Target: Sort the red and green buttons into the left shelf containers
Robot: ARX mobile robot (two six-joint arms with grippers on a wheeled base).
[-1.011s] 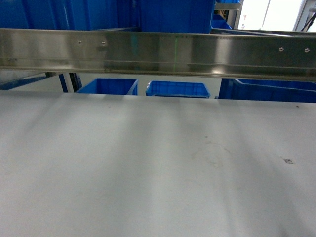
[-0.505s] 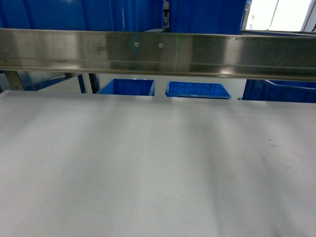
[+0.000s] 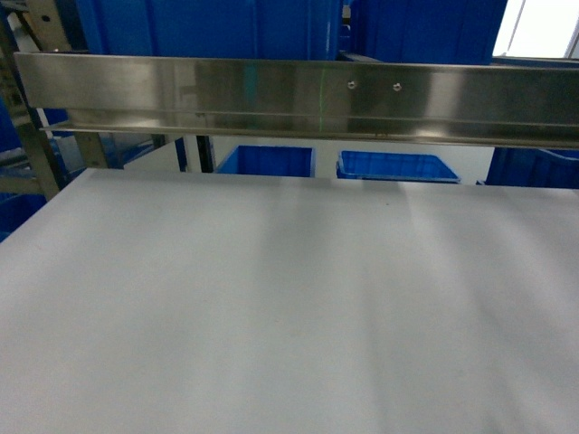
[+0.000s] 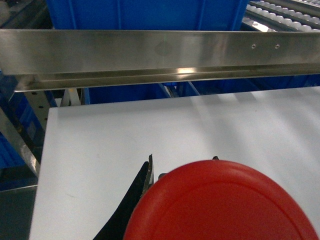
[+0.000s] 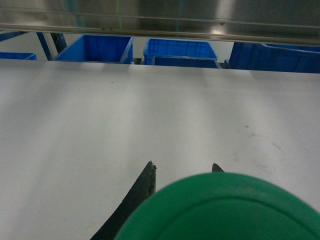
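The red button (image 4: 225, 205) fills the bottom of the left wrist view, its round red cap facing the camera. My left gripper (image 4: 182, 160) is shut on it, with both fingertips (image 4: 150, 162) poking out above the cap. In the right wrist view the green button (image 5: 220, 210) sits the same way, and my right gripper (image 5: 183, 166) is shut on it. Both are held above the white table (image 3: 271, 298). Large blue crates (image 4: 140, 14) stand on the shelf behind the steel rail (image 4: 150, 50), also in the head view (image 3: 208, 27). Neither gripper shows in the head view.
A steel rail (image 3: 298, 95) runs across the table's far edge at shelf height. Below it stand smaller blue bins (image 3: 267, 160) (image 3: 393, 165). The shelf's left upright post (image 3: 32, 117) and the table's left edge (image 4: 45, 165) are in view.
In the head view everything has slid to the right: rail screws and blue bins moved right, and the shelf's left post and the table's left corner have come into view.
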